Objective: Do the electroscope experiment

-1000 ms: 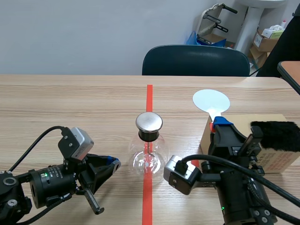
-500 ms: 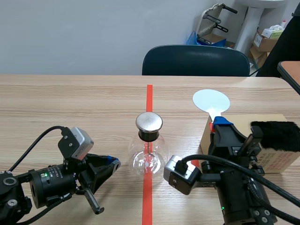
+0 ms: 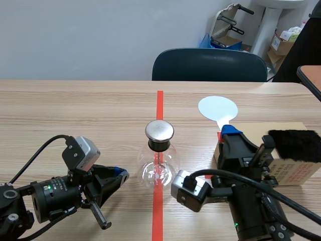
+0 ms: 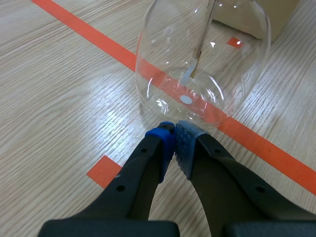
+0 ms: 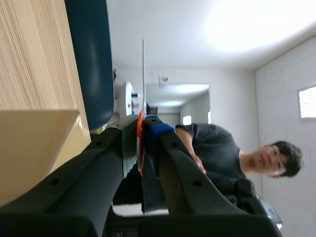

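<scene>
The white paddle is clamped by its handle in the right gripper, near the box and well apart from the metal cap of the glass flask. The left gripper is closed on nothing just beside the flask. Bringing the paddle to the cap is judged not yet done.

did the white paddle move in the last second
Yes. The white paddle, gripped in the right hand, has shifted toward the picture's left, nearer the electroscope, which stands where it was.
</scene>
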Robot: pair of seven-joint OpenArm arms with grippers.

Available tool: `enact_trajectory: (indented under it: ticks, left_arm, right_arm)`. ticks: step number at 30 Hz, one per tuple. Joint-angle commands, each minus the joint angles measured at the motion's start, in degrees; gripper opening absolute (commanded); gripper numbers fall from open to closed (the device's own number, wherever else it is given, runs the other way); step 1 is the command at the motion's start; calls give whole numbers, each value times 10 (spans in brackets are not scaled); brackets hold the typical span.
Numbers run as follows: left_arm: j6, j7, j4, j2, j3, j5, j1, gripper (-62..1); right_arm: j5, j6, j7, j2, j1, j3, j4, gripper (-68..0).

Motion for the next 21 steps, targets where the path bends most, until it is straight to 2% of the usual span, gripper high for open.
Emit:
enact_trajectory:
  ticks: [1,12,21]
  left_arm:
    - [0,-6,13,-1,-3,-5,-2,-573]
    - [0,-13,13,-1,-3,-5,-2,-573]
    - [0,-21,13,-1,-3,-5,-2,-573]
  right_arm:
    - [0,-35,16,3,8,3,8,-660]
    - [0,-35,172,3,8,3,8,-660]
    - [0,-35,238,3,8,3,8,-660]
